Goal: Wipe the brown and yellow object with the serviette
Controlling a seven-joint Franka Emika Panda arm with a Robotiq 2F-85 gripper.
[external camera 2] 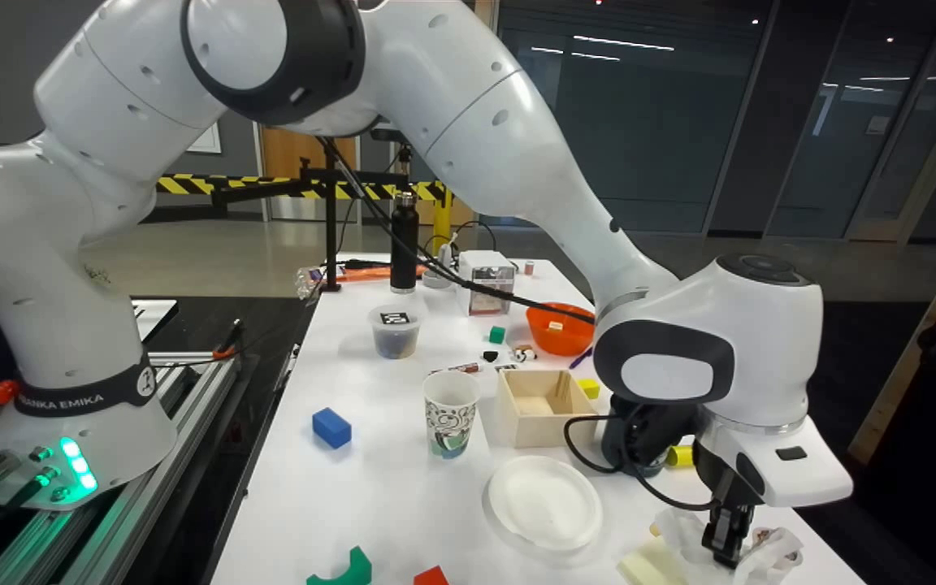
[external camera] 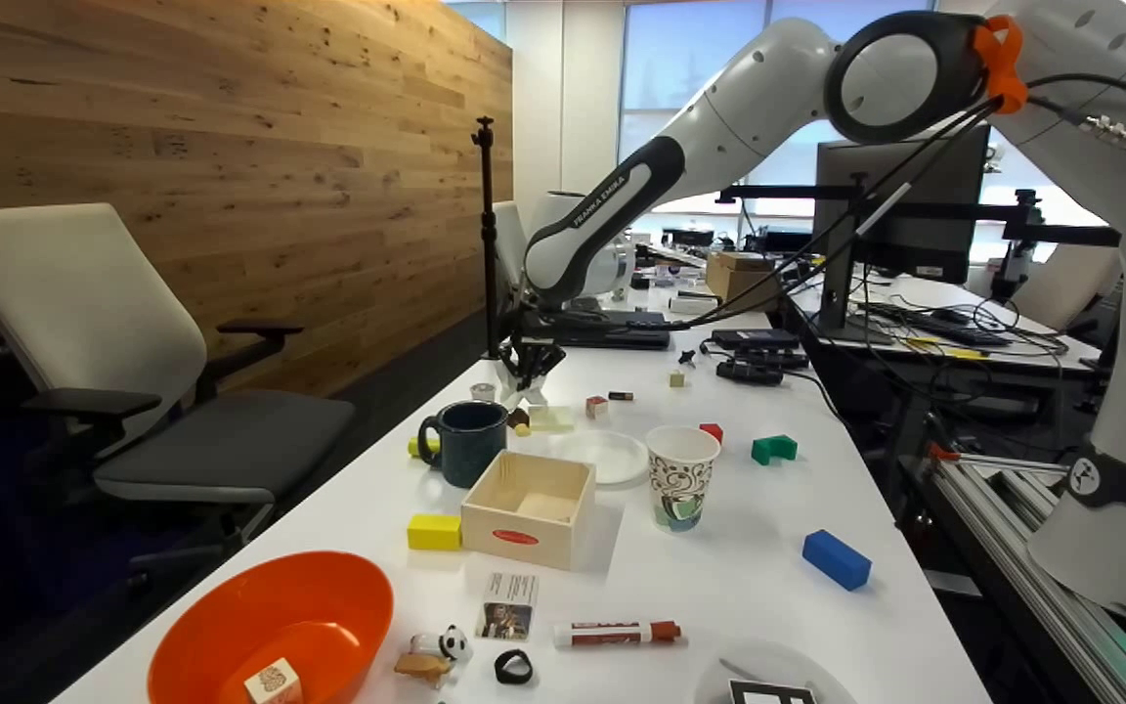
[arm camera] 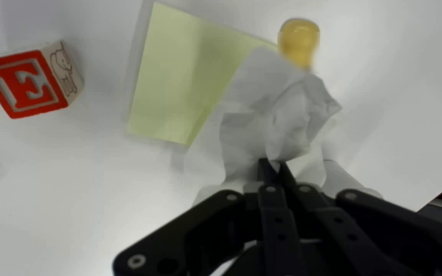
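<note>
The end effector (arm camera: 276, 166) pinches the serviette (arm camera: 244, 134), which partly hides the brown and yellow object (arm camera: 299, 40). The yellow end lies inboard of the grip, away from the nearest edge of the bench (arm camera: 71, 199).

Wood-plank wall (external camera: 328, 147), bright windows (external camera: 685, 59), pale-backed office chair (external camera: 211, 435)

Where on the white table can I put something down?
Bare patches lie between the blue block, paper cup and green block, and between the blue block and marker. It's crowded by the gripper, where the serviette, brown and yellow object and yellow paper bunch together.
</note>
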